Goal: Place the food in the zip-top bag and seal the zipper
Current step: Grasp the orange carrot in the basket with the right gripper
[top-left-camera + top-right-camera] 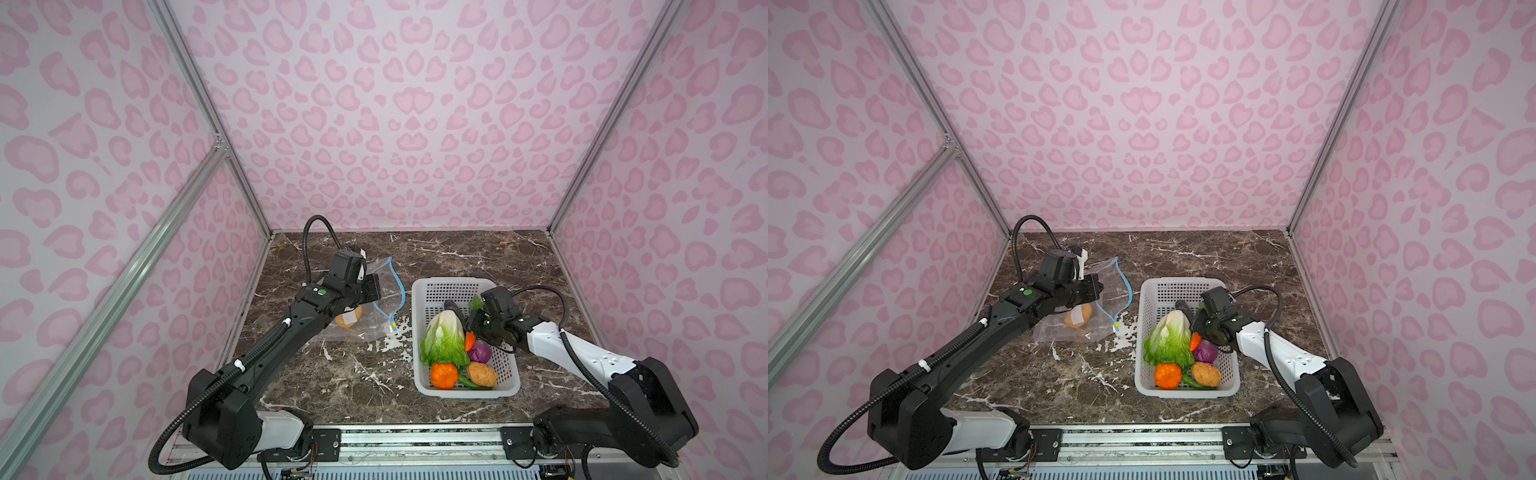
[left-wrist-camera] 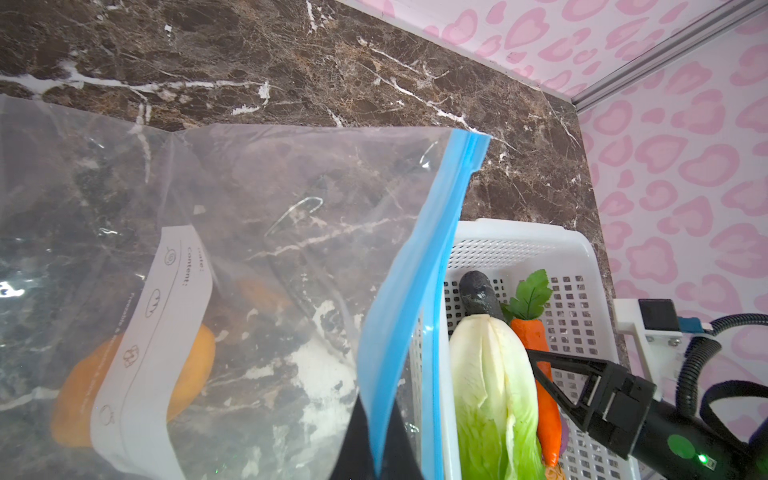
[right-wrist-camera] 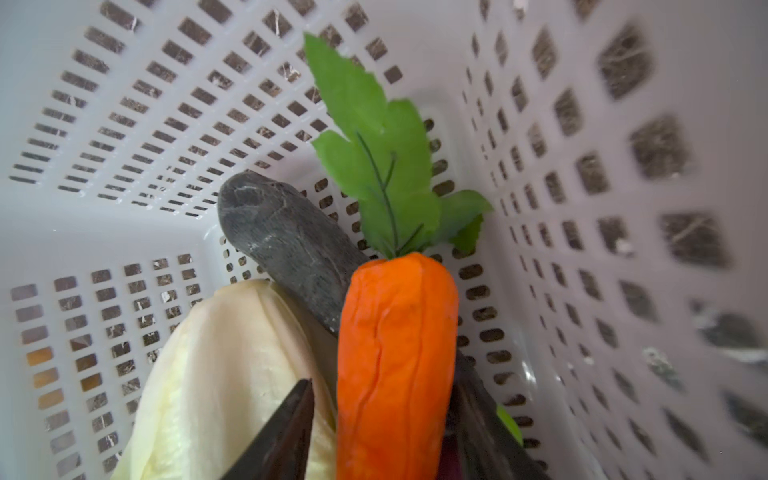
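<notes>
Orange toy carrot, inside white perforated plastic basket: straddled by spread right pincer for pickup. Beside basket, clear floppy zip-top bag pinched at light-blue zipper by left pincer, mouth propped for loading.

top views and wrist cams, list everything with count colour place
zip-top bag: 1, clear, on table left of basket
zipper: 1, light blue, bag's top edge
bagged potato: 1, yellow-brown, inside bag
basket: 1, white, on table
cabbage: 1, white-green, basket
carrot: 1, orange, basket
onion: 1, purple, basket
round fruit: 1, orange, basket
basket potato: 1, yellow-brown, basket
cucumber: 1, dark, basket
green piece: 1, green, basket
table: 1, dark marble, underneath
left end effector: 1, black, shut on zipper
right end effector: 1, black, open astride carrot
</notes>
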`<act>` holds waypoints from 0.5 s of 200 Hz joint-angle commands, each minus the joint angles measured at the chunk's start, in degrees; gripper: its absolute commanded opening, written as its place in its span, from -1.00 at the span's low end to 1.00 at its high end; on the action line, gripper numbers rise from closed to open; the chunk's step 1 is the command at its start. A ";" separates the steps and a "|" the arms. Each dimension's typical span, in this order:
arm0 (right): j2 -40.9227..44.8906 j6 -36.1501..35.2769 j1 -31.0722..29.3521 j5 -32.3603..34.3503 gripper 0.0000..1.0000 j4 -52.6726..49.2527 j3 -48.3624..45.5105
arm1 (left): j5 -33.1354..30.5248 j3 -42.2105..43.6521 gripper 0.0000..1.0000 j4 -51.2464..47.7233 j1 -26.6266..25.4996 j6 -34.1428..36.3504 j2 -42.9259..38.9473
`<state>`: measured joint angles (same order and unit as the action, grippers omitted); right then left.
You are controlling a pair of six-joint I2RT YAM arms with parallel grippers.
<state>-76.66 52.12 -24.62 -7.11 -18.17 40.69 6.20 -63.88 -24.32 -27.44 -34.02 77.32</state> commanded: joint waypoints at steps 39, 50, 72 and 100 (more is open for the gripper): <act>-0.14 -0.15 -0.16 1.39 -0.32 0.44 -0.33 | -0.22 0.14 -0.95 0.96 0.10 0.26 -1.16; 0.24 -0.24 -0.24 1.66 -0.38 0.43 -0.34 | -0.22 0.14 -0.95 0.94 0.11 0.27 -1.27; 0.96 -0.82 -0.23 2.06 -0.52 0.43 0.00 | -0.30 0.20 -0.95 0.94 0.11 0.27 -1.34; 2.38 -2.56 -0.25 3.10 -0.60 -0.56 1.44 | -0.38 0.24 -0.95 0.94 0.11 0.27 -1.17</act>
<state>-75.20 51.51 -24.80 -5.96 -18.39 41.06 6.11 -63.83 -24.32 -27.44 -34.00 76.40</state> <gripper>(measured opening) 0.258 0.034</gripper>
